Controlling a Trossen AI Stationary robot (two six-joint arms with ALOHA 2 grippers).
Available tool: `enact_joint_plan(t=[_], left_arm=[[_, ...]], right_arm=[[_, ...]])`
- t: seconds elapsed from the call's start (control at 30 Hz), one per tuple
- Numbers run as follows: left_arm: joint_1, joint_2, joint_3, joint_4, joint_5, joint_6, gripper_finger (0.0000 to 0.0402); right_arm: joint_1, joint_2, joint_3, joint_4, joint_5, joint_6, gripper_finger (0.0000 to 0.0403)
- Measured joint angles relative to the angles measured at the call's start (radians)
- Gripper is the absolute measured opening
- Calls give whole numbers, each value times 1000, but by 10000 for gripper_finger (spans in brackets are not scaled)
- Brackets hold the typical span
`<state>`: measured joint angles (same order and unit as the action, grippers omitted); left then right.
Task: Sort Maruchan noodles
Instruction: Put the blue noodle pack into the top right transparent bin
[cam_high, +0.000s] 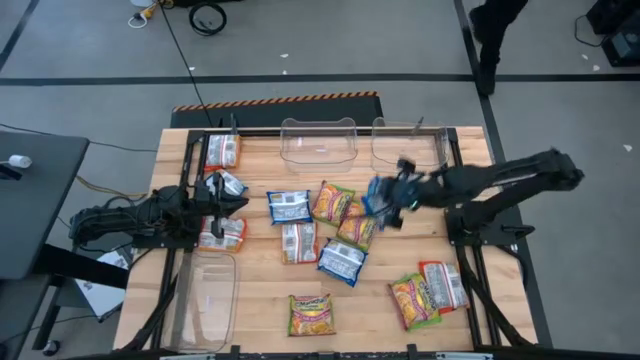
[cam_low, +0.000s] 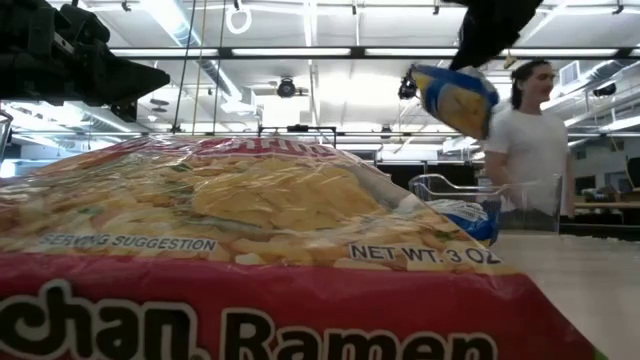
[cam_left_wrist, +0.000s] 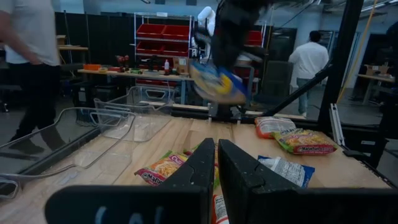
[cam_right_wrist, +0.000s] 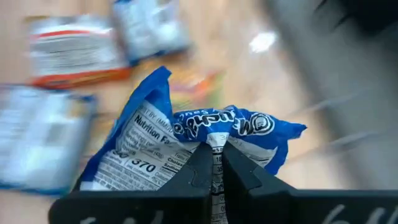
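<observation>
R gripper (cam_high: 400, 193) pinched tight on a blue packet (cam_right_wrist: 205, 140), held up off the table (cam_high: 260, 300) near the middle, above the loose packets (cam_high: 320, 225) and just in front of the clear tubs (cam_high: 319, 141). L gripper (cam_high: 225, 205) closed w/ nothing in it, over the table's left side.

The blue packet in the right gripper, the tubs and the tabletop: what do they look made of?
Blue packet: thin glossy printed plastic film, judging by its creases where the right gripper pinches it. Tubs: clear, seemingly rigid plastic; the table shows through. Tabletop: pale wood planks, visible grain, matte.
</observation>
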<state>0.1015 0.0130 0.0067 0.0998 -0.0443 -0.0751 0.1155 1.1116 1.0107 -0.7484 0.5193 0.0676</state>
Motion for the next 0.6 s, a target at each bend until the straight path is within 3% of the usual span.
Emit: enact_joint_plan(t=[0.13,0.37,0.6], left_arm=[[0,0,0,0,0,0,27],[0,0,0,0,0,0,27],[0,0,0,0,0,0,27]], right_arm=[[-163,-101,-51,140,16,-276,19],[-542,-138,-227,456,-261,-568,19],[-846,-52,-326,737,-416,-833,20]])
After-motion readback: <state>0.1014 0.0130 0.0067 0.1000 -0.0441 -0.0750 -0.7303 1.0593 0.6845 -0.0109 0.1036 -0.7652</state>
